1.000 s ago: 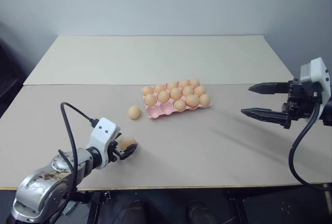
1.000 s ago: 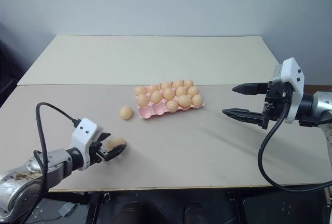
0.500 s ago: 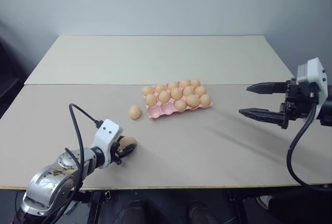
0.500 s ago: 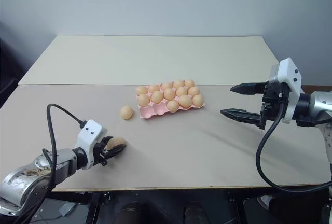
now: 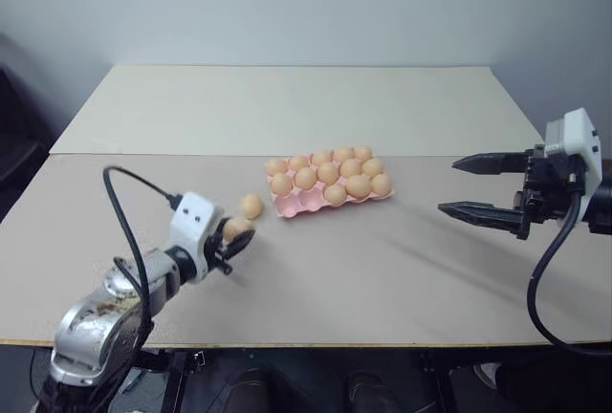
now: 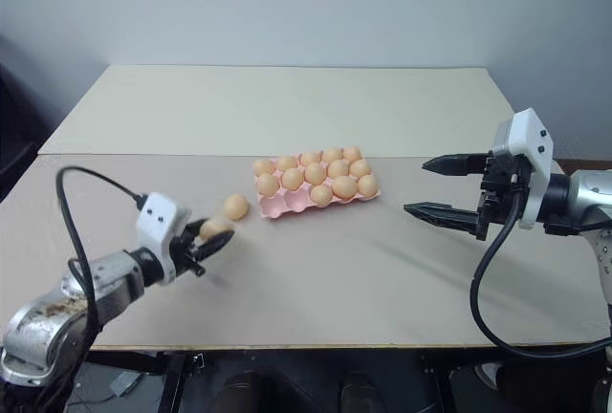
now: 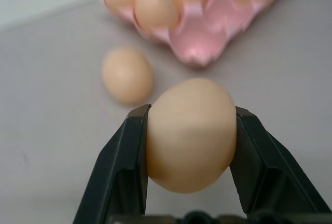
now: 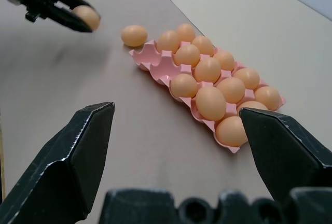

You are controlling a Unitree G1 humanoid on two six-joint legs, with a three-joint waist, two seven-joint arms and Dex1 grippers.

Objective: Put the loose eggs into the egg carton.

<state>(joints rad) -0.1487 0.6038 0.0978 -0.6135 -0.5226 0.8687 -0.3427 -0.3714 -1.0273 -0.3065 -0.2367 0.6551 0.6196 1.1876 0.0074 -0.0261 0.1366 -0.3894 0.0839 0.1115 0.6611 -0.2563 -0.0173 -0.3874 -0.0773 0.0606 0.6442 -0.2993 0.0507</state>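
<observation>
Above the table [image 5: 402, 270], the left gripper [image 5: 235, 243] squeezes one egg [image 5: 236, 228] just off the top, near another loose egg [image 5: 251, 206] lying beside the pink egg carton [image 5: 298, 205] that holds many eggs, while the right gripper [image 5: 470, 185] hangs wide apart.

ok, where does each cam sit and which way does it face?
Head stereo pair: look forward and down over the table; both arms show.
Left wrist: looks along the left tool, shut on an egg, toward the carton.
Right wrist: looks past the open right tool at the carton.
Shared: both wrist views show the loose egg beside the carton.
</observation>
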